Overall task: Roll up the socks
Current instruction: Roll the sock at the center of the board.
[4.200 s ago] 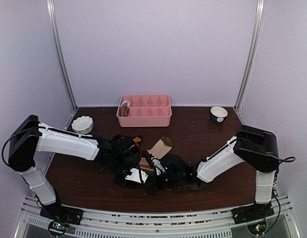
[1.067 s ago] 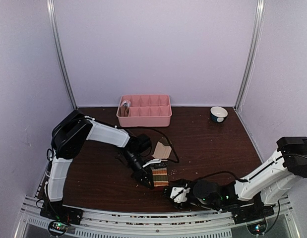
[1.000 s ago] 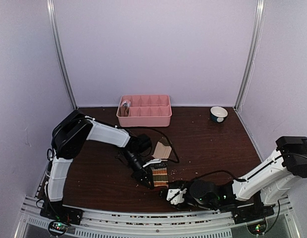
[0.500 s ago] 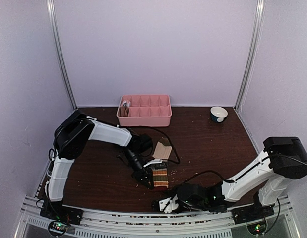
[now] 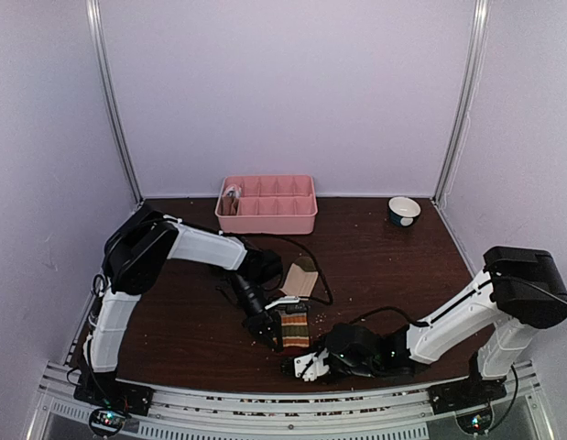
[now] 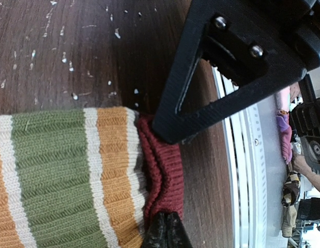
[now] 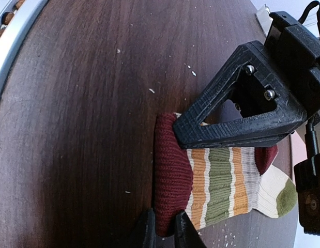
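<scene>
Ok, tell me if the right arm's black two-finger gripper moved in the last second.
Yes. The right gripper slid left, from right of the pink compartment tray's right end to in line with it, at the striped sock's cuff.

Striped sock, mostly off-frame (left wrist)

The sock is striped orange, green and cream, its cuff dark red.
</scene>
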Controlling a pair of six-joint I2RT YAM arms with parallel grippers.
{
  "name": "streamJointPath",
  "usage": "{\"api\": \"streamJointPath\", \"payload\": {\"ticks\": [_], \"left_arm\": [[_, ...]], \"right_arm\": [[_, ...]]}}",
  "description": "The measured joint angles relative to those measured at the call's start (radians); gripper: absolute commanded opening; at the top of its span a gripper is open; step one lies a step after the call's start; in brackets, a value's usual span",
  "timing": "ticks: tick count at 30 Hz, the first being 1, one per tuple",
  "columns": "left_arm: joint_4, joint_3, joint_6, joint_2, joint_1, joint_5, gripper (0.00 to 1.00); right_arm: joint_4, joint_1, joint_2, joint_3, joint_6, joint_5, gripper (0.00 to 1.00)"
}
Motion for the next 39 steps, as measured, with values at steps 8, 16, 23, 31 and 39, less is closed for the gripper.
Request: {"api": "streamJointPath", "payload": {"ticks": [8,16,23,31,39], "left_arm": [[-0.032,0.026,0.004,0.016,0.0,0.0,0.03],[-0.049,0.035,0.006,0.022,0.001,0.0,0.03],[-0.067,0.04,0.006,0.023,0.008,-0.005,0.04],[-0.087,0.052,0.006,0.029,0.008,-0.012,0.04],[-0.099,0.06,0.006,0.033,0.008,-0.016,0.04]], "right_arm": [[-0.008,-0.013,0.0,0.005,0.012,-0.019,0.16],[-0.022,-0.013,0.0,0.014,0.011,-0.018,0.08],[-0.064,-0.013,0.0,0.04,0.018,-0.017,0.12],[-0.062,0.004,0.0,0.04,0.029,0.027,0.21],[-0.047,0.048,0.0,0.04,0.014,0.083,0.21]]}}
